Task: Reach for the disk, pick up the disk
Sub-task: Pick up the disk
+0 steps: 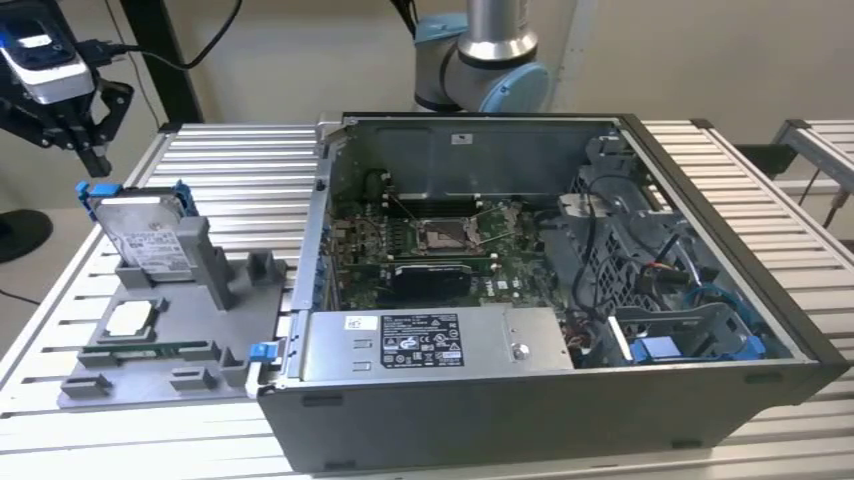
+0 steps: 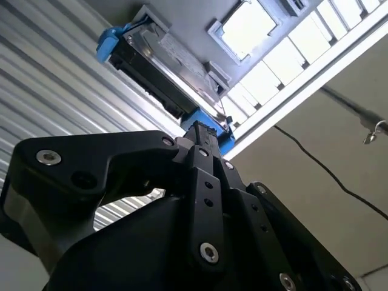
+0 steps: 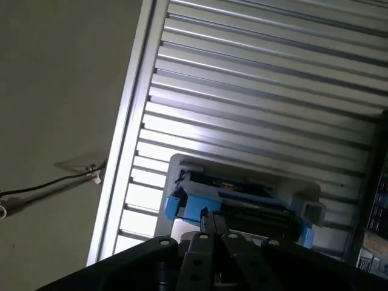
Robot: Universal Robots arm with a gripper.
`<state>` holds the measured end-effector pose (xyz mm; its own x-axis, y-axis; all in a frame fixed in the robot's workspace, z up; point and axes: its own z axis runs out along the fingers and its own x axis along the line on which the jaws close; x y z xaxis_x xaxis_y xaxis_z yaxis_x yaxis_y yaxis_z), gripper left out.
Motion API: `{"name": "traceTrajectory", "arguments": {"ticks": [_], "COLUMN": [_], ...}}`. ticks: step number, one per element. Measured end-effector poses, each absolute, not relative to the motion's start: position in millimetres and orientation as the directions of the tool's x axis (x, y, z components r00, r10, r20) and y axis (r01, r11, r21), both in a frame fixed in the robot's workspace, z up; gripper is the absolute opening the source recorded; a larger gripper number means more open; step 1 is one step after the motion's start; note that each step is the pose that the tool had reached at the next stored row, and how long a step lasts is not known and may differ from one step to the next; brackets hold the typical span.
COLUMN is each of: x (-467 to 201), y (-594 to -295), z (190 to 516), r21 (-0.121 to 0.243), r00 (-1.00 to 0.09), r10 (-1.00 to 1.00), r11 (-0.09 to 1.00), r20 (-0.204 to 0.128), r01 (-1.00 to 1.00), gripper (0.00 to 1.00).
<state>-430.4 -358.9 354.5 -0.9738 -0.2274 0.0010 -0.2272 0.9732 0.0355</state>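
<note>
The disk (image 1: 138,232) stands on edge in a grey holder (image 1: 220,265) at the left of the exterior view, its blue frame uppermost, on the slatted table (image 1: 227,160) beside the open computer case (image 1: 747,310). This looks like the reach step, with nothing gripped yet. The gripper (image 1: 96,160) hangs in the upper left of that frame, just above the disk's top corner and clear of it, pointing down. In both wrist views its jaws appear closed together and empty over the disk (image 2: 163,66) (image 3: 242,206). A grasp would call for parting them and lining up over the top edge.
</note>
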Motion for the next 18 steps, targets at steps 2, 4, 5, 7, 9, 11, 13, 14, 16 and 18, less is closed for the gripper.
{"name": "traceTrajectory", "arguments": {"ticks": [2, 4, 5, 7, 9, 11, 13, 14, 16, 18], "x": [-430.4, -430.5, -430.5, -430.6, -430.7, -430.8, -430.9, -431.0, -431.1, -431.2], "y": [-358.9, -358.9, -358.9, -358.9, -358.9, -358.9, -358.9, -358.9, -358.9, -358.9], "z": [354.5, 354.4, 354.5, 354.5, 354.5, 354.5, 354.5, 354.5, 354.5, 354.5], "r21": [0.035, 0.035, 0.035, 0.035, 0.035, 0.035, 0.034, 0.034, 0.034, 0.034], "r00": [-0.965, -0.955, -0.949, -0.937, -0.924, -0.91, -0.895, -0.887, -0.872, -0.856], "r10": [-0.263, -0.297, -0.316, -0.349, -0.383, -0.415, -0.446, -0.461, -0.49, -0.516], "r11": [0.964, 0.954, 0.948, 0.936, 0.923, 0.909, 0.894, 0.887, 0.871, 0.856], "r20": [0.001, 0.001, 0.001, 0.001, 0.001, 0.001, 0.001, 0.002, 0.002, 0.002], "r01": [-0.263, -0.297, -0.315, -0.349, -0.382, -0.415, -0.446, -0.461, -0.49, -0.516], "gripper": [0.0, 0.0, 0.0, 0.0, 0.0, 0.0, 0.0, 0.0, 0.0, 0.0]}}
